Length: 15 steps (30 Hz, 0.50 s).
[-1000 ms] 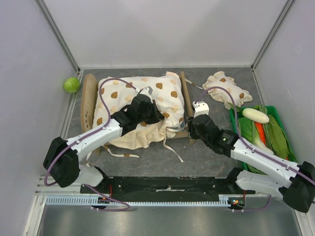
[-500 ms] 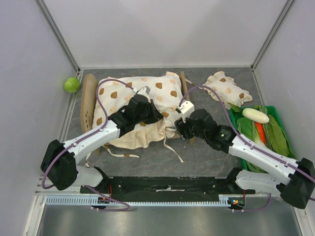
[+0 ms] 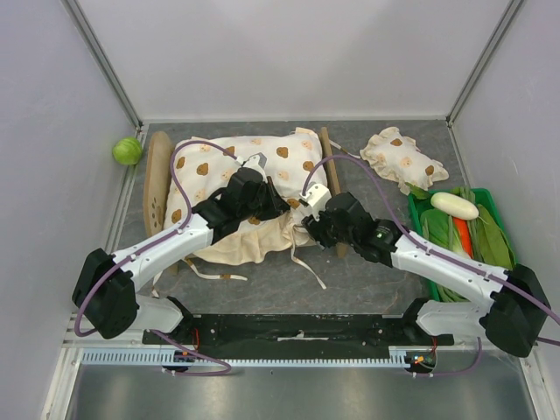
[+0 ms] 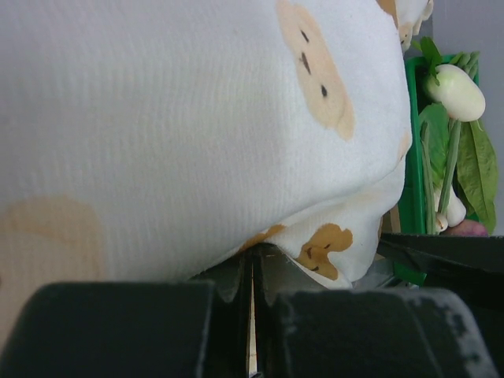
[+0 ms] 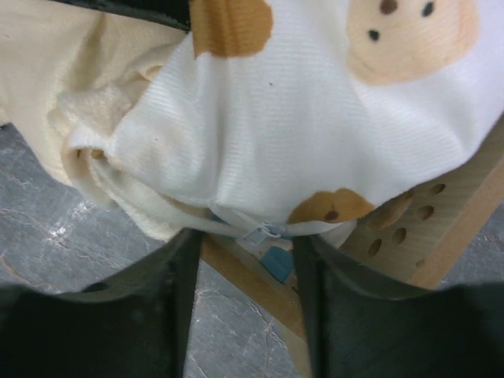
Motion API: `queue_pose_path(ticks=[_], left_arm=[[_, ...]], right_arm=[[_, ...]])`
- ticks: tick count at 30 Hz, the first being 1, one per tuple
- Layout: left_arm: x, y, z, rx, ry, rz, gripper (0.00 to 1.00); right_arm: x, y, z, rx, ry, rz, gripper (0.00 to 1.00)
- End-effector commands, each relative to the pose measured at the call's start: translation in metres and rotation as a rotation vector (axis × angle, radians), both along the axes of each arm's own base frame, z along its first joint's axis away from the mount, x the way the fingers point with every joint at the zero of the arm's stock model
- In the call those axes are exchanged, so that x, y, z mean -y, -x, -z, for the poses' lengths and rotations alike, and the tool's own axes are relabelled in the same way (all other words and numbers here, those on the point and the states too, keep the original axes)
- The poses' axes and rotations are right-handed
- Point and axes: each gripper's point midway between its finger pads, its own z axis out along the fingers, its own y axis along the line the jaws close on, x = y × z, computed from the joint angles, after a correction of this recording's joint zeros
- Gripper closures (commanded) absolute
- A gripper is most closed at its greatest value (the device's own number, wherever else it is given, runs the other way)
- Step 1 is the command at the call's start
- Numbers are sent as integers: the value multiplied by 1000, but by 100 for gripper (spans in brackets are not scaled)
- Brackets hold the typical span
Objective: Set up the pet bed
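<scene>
**Q:** Where is the pet bed (image 3: pixel 158 179)?

**A:** Left of centre on the table (image 3: pixel 367 271), headboard at the left end, nearly buried under the bear-print cushion (image 3: pixel 289 162).

**Q:** Why is the left gripper (image 3: pixel 261 194) planted on the cushion?

**A:** Its jaws are closed tight, apparently nipping a fold of the printed cover. It is likely pinning the cushion while the other end is worked.

**Q:** And the right gripper (image 5: pixel 246 240)?

**A:** Partly spread and holding nothing, its fingers straddle the cushion's near-right corner where it overhangs the wooden rail. By the look of it, it is lining up to tuck that corner inside the frame.
</scene>
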Motion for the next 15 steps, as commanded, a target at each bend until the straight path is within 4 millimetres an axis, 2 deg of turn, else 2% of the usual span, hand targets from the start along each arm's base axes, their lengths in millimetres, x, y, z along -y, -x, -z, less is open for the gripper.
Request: queue_pose_path(ticks=[1,3,4,7,10,13,14,15], left_arm=[[-2,-12,-26,67,62,-38,98],[-3,-12,-26,68,61,-38,98],[-3,-11,-25,66,60,-37,98],[-5,-12,-25,66,58,-41,98],[-6,-12,-22,62,51,-42,98],[-7,-12,-23,64,53,-44,98],[-7,-12,-23,65,52,-45,98],[-8,-12,-22,64,51,-45,98]], right_arm=[[-3,-7,4,17,14,14,49],[3,-12,10,25,40,46,55],[4,-14,11,27,43,61,62],[11,-21,6,52,49,125,74],[24,-32,-12,116,60,210,81],[30,-39,-43,189,29,253,88],[29,-41,-59,222,-6,253,88],[28,-40,-66,235,-22,247,88]])
